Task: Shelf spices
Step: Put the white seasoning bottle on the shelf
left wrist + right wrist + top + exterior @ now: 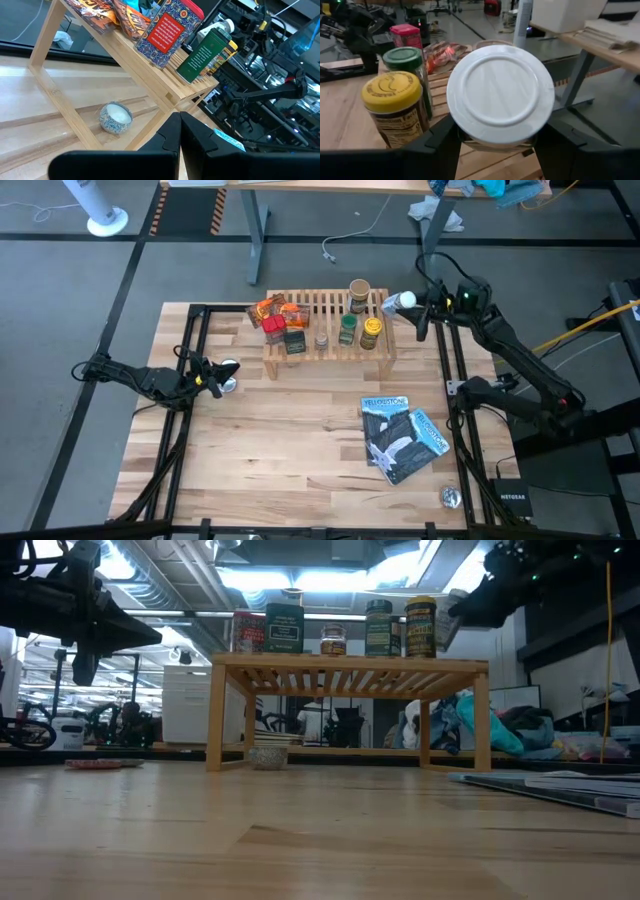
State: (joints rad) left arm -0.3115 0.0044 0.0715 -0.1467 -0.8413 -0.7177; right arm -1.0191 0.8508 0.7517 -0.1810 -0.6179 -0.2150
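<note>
My white-capped jar is the thing I am busy with. It hangs in the air just past the right end of the shelf, near the top of it. My right pincer is clamped on its sides, one finger on each side, only as far apart as the jar is wide. The cap points back at my wrist, so I think I am holding the jar tipped over sideways and must stand it up before I let go.

The shelf is a low wooden rack of slats at the far side of the desk. It already has many spices on it. The yellow-capped jar and the green-capped jar stand close together near the right end. A tan-capped jar stands behind them. The orange packets, a red-topped tin and a dark green tin sit at the left end. A small jar stands in the middle. I think they go in a row so each one has its own spot.

There is room on the slats by the yellow cap, so that looks like a good place for my jar.

My left pincer waits well above the left of the desk, fingers pressed together, holding nothing. A little round dish sits under the shelf.
</note>
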